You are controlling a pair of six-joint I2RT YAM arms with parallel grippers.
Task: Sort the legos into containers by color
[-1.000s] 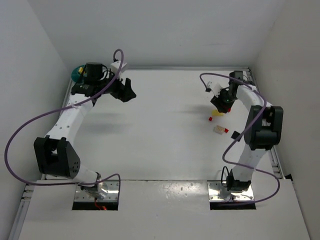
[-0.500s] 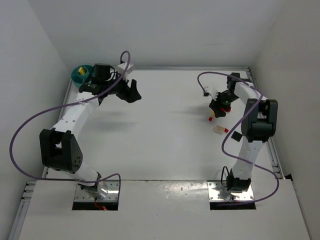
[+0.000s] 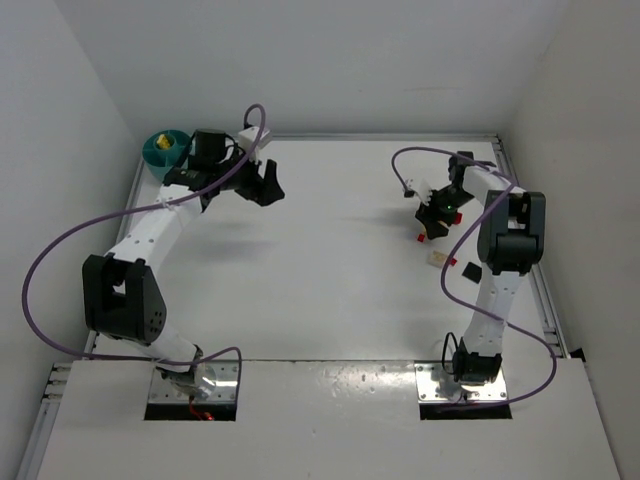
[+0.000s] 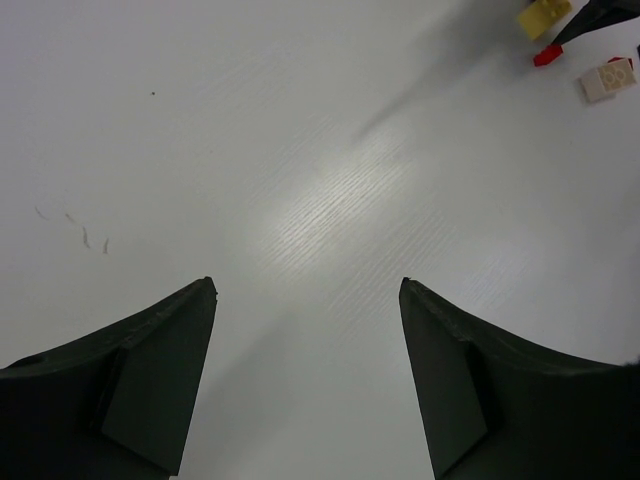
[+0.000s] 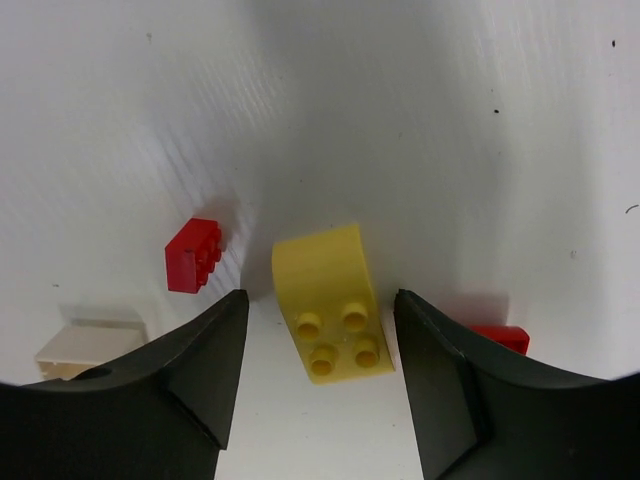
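My right gripper [image 5: 320, 295] is open and low over the table, its jaws on either side of a yellow lego [image 5: 330, 300] without gripping it. A red lego [image 5: 193, 254] lies just left of it, another red one [image 5: 500, 338] at the right finger, and a cream brick [image 5: 90, 350] at the lower left. In the top view the right gripper [image 3: 435, 215] hides the yellow lego; a red lego [image 3: 422, 237] shows beside it. The teal bowl [image 3: 163, 152] sits at the far left corner with a yellow piece inside. My left gripper [image 3: 262, 185] is open and empty, right of the bowl.
The left wrist view shows bare white table under the open left gripper [image 4: 308, 290], with the yellow lego [image 4: 543, 16], a red one [image 4: 547, 55] and the cream brick [image 4: 608, 78] far off. White walls close the table's back and sides.
My right gripper has come down and settled around the yellow lego. My left arm has moved slightly right, uncovering more of the bowl.
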